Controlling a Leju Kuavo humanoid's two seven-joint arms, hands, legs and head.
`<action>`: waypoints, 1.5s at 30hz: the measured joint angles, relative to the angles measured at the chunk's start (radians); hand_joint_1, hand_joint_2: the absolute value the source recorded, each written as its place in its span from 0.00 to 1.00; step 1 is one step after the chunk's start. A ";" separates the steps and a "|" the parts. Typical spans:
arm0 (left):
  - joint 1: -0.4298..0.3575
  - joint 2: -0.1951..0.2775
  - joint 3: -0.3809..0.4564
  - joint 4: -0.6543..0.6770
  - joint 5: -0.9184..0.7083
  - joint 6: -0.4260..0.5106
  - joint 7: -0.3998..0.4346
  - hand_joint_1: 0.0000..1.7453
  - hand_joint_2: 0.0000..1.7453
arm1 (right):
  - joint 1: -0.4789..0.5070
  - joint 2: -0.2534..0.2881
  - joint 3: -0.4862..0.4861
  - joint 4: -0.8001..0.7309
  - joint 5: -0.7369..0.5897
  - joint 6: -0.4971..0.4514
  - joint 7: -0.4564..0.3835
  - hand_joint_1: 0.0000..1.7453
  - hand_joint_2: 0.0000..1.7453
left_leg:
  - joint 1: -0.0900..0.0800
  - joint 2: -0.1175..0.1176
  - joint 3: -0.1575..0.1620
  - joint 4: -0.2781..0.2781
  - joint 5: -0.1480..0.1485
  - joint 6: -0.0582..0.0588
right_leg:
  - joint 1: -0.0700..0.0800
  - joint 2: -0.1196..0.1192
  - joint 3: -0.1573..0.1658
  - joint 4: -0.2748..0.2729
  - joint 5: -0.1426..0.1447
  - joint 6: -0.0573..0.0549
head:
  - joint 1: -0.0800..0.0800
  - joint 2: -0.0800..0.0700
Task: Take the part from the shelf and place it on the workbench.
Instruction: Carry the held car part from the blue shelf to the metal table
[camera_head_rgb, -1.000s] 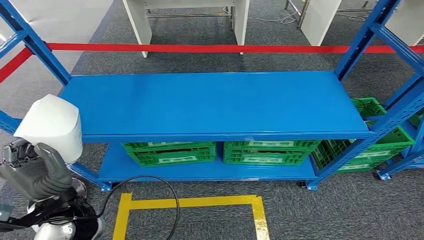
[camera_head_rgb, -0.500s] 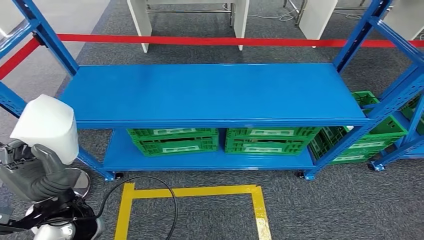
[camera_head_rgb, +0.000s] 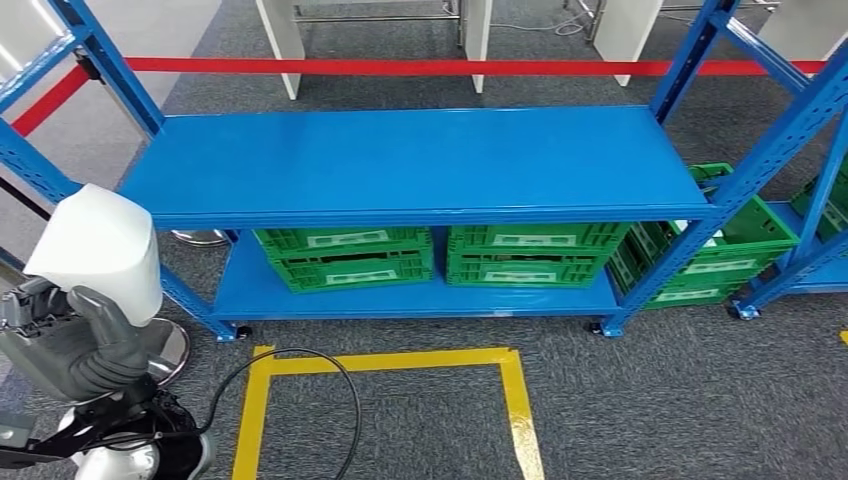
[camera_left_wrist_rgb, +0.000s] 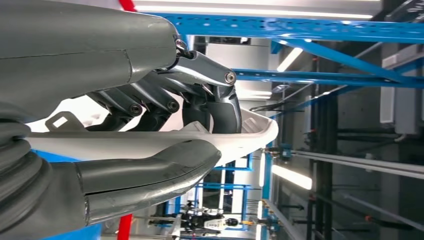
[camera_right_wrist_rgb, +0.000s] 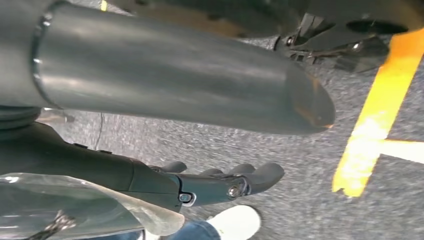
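Fingers (camera_head_rgb: 95, 335) of the left hand (camera_head_rgb: 70, 345) wrap the lower edge of the white part (camera_head_rgb: 100, 250) in the head view, holding it upright at the lower left, in front of and clear of the blue shelf (camera_head_rgb: 420, 165). Green crates (camera_head_rgb: 345, 260) sit on the shelf's lower level, more green crates (camera_head_rgb: 720, 260) stand to its right, and a yellow floor marking (camera_head_rgb: 385, 360) lies on the grey carpet before it, crossed by a black cable (camera_head_rgb: 340, 385). From the left wrist camera, the dark fingers (camera_left_wrist_rgb: 222, 107) curl over one face of the white part (camera_left_wrist_rgb: 150, 142) while the thick grey thumb (camera_left_wrist_rgb: 150, 167) presses the opposite side, clamping it. From the right wrist camera, the right hand (camera_right_wrist_rgb: 215, 182) hangs above the carpet near a yellow line (camera_right_wrist_rgb: 380, 115), its fingers (camera_right_wrist_rgb: 260, 175) gently curved, spread and holding nothing; a white shoe (camera_right_wrist_rgb: 235, 220) shows just beyond them.
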 joint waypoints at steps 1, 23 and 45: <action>0.000 0.000 0.000 0.000 0.000 0.000 -0.001 1.00 1.00 | 0.001 0.001 -0.001 0.000 0.000 0.000 0.001 0.00 0.00 | 0.001 -0.002 -0.010 0.033 -0.040 -0.006 | -0.002 -0.003 -0.010 -0.001 0.011 -0.008 | -0.001 0.000; -0.012 0.006 -0.001 0.005 -0.011 0.028 -0.011 1.00 1.00 | 0.001 0.004 -0.004 -0.001 0.007 0.000 -0.006 0.00 0.00 | 0.001 0.004 0.065 -0.036 -0.034 0.039 | -0.005 0.001 -0.155 0.259 -0.010 0.043 | 0.005 0.000; -0.026 0.015 0.002 0.012 0.001 0.038 -0.020 1.00 1.00 | -0.003 0.004 -0.021 -0.002 0.009 -0.001 -0.010 0.00 0.00 | -0.001 -0.005 0.175 -0.042 -0.117 0.024 | -0.002 -0.002 -0.171 0.054 0.117 0.025 | -0.001 0.000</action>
